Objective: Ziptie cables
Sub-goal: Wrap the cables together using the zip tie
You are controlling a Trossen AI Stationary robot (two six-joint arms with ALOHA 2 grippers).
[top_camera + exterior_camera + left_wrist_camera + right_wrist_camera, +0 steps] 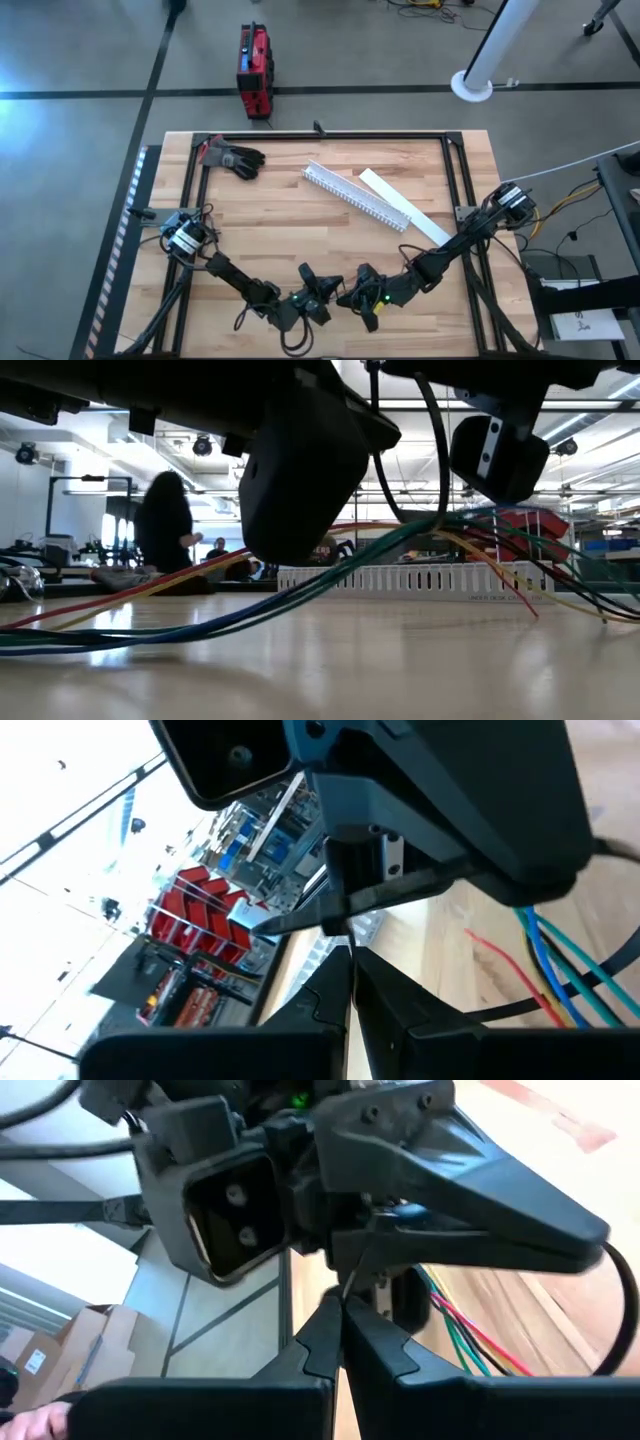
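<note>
The cables [300,595] are a loose bundle of green, blue, red and yellow wires. They lie along the table's near edge and rise to a gathered point [440,518]. There a thin black zip tie [395,500] loops under them. My left gripper [322,300] and my right gripper [352,298] meet tip to tip just above that point. Both are shut on the tie's ends. The cables [560,970] also show beyond the fingers in the left wrist view, and the cables [460,1330] in the right wrist view. My left gripper [350,952] pinches the zip tie's flat dark tail [300,917] between its two fingertips, which lie across the strip near its pointed end. My right gripper [340,1305] pinches a thin dark part of the tie [355,1270] at its fingertips. My left gripper's body, close in front, hides which part it is.
A white slotted channel [355,197] and its flat lid [405,205] lie slantwise at mid-table. A black glove [235,158] lies at the far left corner. Black frame rails [320,137] border the table. A person [165,530] sits in the room beyond.
</note>
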